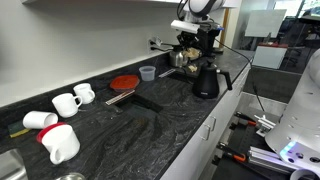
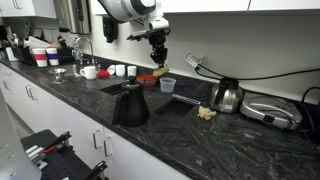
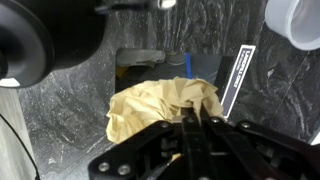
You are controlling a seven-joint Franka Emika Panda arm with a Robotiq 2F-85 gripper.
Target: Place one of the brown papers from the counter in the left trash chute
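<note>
Nearest the wrist camera, the gripper [image 3: 196, 122] is seen with its fingers drawn almost together, pinched on the upper edge of a crumpled brown paper [image 3: 155, 108]. The paper is held clear above the dark counter [image 3: 70, 120]. Just beyond the paper, a rectangular opening [image 3: 145, 60] is set in the counter, with a white-on-black label [image 3: 237, 80] to its right. A second brown paper [image 2: 207, 113] is shown only in an exterior view, lying on the counter between the black kettle [image 2: 130, 104] and the silver kettle [image 2: 227, 96]. A red plate [image 1: 124, 82] and a small cup [image 1: 148, 72] stand left of the gripper. White mugs [image 1: 65, 102] are grouped at the near end. Between the mugs and the black kettle, bare counter runs to the front edge.
</note>
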